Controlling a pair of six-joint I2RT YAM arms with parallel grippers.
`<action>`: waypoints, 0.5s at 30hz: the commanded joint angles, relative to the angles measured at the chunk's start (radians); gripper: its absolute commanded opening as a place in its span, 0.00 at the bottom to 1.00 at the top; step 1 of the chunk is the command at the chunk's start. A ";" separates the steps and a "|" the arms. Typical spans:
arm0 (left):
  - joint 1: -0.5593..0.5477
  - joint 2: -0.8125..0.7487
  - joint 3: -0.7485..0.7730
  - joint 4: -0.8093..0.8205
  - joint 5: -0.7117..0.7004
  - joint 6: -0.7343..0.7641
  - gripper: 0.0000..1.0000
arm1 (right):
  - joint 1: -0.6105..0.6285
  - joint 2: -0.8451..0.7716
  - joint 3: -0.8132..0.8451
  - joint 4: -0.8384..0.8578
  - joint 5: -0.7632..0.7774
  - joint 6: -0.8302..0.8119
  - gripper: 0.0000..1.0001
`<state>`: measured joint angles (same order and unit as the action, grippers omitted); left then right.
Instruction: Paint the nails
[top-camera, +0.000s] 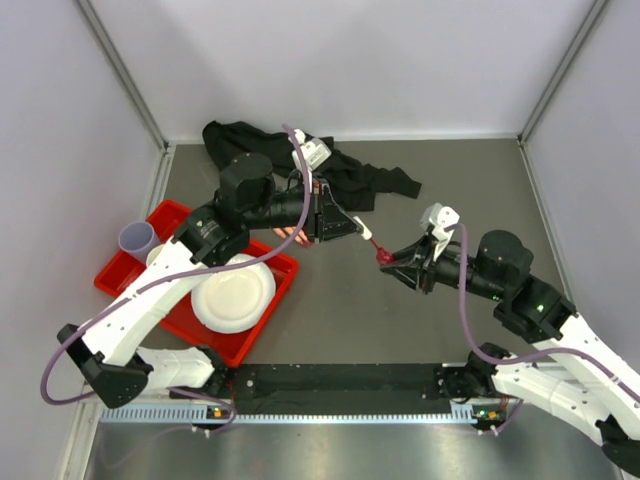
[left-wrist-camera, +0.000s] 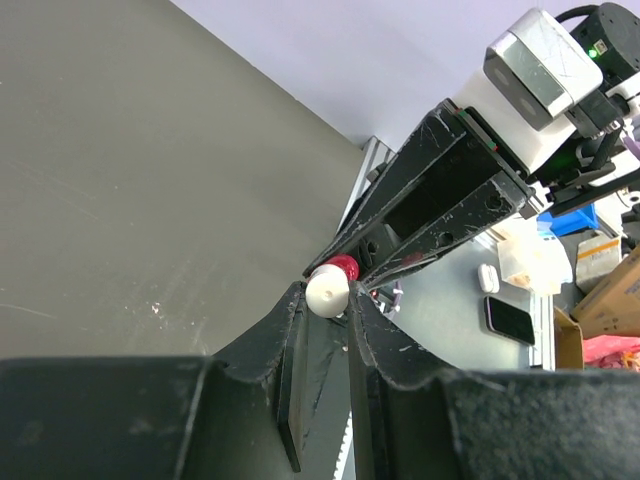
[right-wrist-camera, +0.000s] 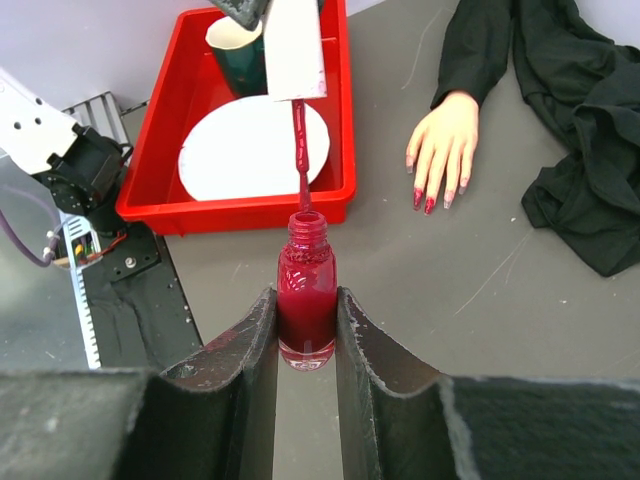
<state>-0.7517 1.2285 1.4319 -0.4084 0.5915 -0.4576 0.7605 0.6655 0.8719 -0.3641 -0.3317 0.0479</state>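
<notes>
Any print on the cartons (left-wrist-camera: 612, 290) at the right edge of the left wrist view is too small to read. The polish bottle (right-wrist-camera: 307, 285) shows only plain dark-red glass.

The nails (right-wrist-camera: 424, 196) are dark red, on the fingertips of a pale mannequin hand (right-wrist-camera: 446, 135) lying flat on the grey table (right-wrist-camera: 480, 300) in the upper right of the right wrist view. The hand's long axis runs from the black sleeve (right-wrist-camera: 565, 110) at the top of that frame down and slightly left, so the fingertips point toward the bottom of the frame. In the top view only a pinkish sliver of the hand shows, left of centre under the left arm.

The right gripper (right-wrist-camera: 306, 298) is clamped on the polish bottle, which stands upright between its fingers, neck uncovered, at the frame's centre. The left gripper (left-wrist-camera: 327, 298) is clenched on the white cap (left-wrist-camera: 326, 291). From the cap a red-coated brush stem (right-wrist-camera: 300, 150) hangs straight down, its tip at the mouth of the bottle. In the top view the two grippers meet near the middle, just right of the hand.

A red tray (right-wrist-camera: 178, 120) at the upper left of the right wrist view holds a white plate (right-wrist-camera: 245, 160) and a cup (right-wrist-camera: 238, 50).
</notes>
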 joint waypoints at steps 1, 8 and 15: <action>-0.005 0.005 0.045 0.031 -0.004 0.011 0.00 | -0.006 -0.014 0.039 0.037 -0.018 0.001 0.00; -0.006 0.006 0.042 0.037 0.011 0.007 0.00 | -0.004 -0.017 0.039 0.040 -0.015 0.001 0.00; -0.008 0.005 0.030 0.040 0.025 0.000 0.00 | -0.006 -0.018 0.039 0.040 -0.013 0.003 0.00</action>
<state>-0.7536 1.2369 1.4387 -0.4107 0.5892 -0.4572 0.7605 0.6609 0.8719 -0.3641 -0.3347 0.0479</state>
